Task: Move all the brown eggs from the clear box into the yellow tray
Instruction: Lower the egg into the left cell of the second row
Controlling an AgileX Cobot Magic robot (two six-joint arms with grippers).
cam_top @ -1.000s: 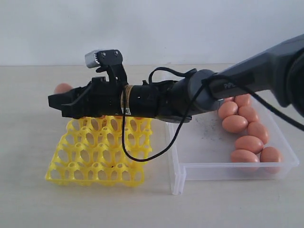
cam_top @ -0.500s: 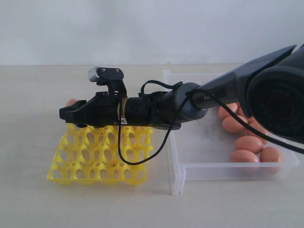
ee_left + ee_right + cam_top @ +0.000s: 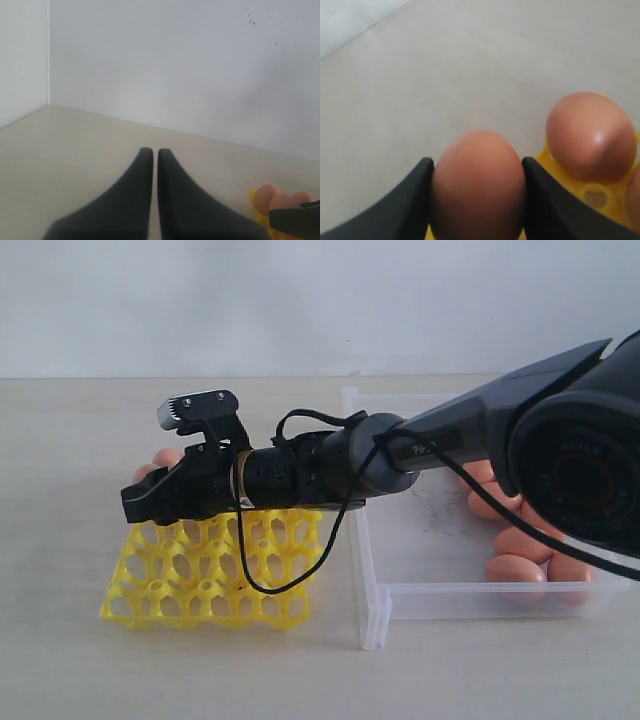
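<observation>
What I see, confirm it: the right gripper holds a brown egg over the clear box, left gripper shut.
Wrong in one point. The right gripper holds a brown egg over the yellow tray, at its far left corner, not over the clear box, as the exterior view shows. The left gripper is shut.

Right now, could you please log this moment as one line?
right gripper: shut on brown egg | where: far edge of yellow tray | left gripper: shut | clear box: eggs inside

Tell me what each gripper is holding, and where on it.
The right gripper clamps one brown egg by its two opposite sides. The left gripper is shut and holds nothing.
</observation>
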